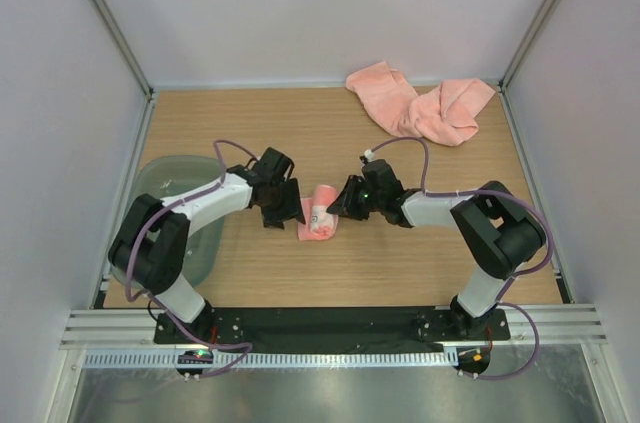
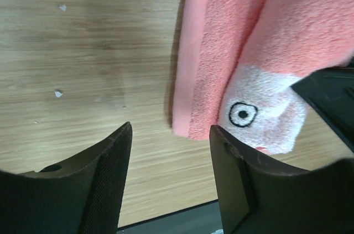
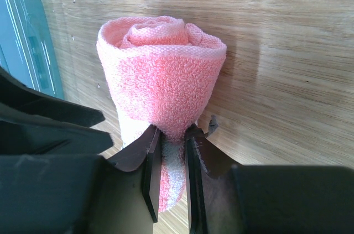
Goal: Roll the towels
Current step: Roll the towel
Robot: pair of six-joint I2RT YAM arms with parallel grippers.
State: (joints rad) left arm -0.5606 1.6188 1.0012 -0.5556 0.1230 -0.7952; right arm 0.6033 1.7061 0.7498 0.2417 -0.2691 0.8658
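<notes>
A rolled salmon-pink towel [image 1: 320, 214] lies mid-table between the two arms. Its spiral end [image 3: 160, 29] faces away in the right wrist view. My right gripper [image 3: 171, 137] is shut on the roll's near end, pinching the terry between both pads. In the left wrist view the roll [image 2: 287, 46] shows its white band with a black ring mark, and a loose flat end [image 2: 202, 62] lies on the wood. My left gripper [image 2: 170, 131] stands open beside it, only bare wood between its fingers. More unrolled towels [image 1: 420, 103] are heaped at the back right.
A translucent grey-green tray [image 1: 165, 183] sits at the left, partly under my left arm, and its edge [image 3: 30, 40] shows in the right wrist view. White walls enclose the wooden table on three sides.
</notes>
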